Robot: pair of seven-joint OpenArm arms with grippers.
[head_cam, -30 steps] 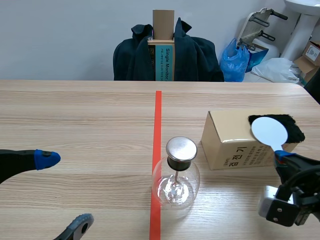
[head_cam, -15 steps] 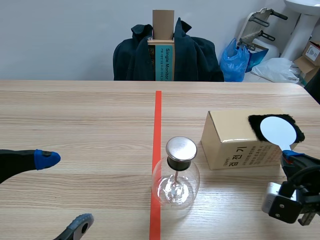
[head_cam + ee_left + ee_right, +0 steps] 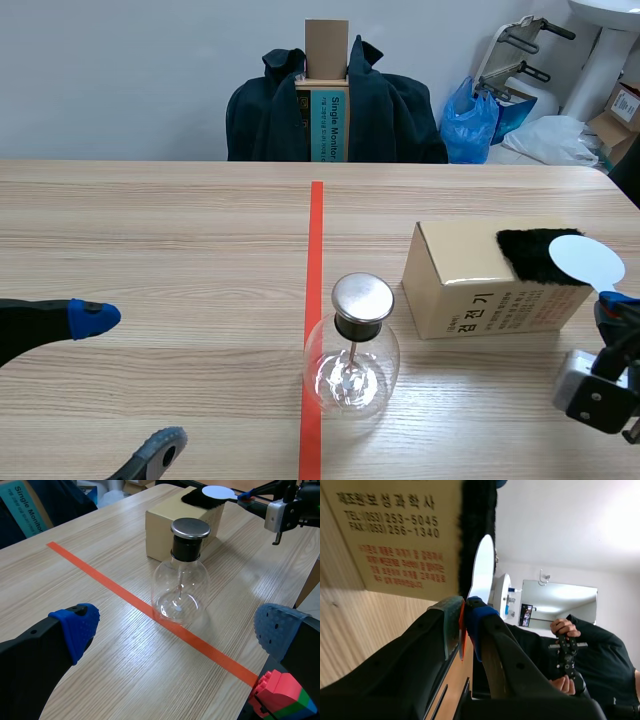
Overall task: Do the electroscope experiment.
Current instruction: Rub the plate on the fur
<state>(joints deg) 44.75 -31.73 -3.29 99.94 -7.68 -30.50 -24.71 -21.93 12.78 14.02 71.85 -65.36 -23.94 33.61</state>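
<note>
My scene camera sits between my arms and faces twelve o'clock across the table (image 3: 150,230). My left wrist camera looks down toward two o'clock, near the electroscope flask (image 3: 180,580). My right one, rolled sideways, sits close against the cardboard box (image 3: 385,535). All three share the box and the white paddle (image 3: 588,262).

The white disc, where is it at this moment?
In the scene view the white disc is at the right, held in the right gripper, by the right edge of the black fur on the cardboard box.
</note>
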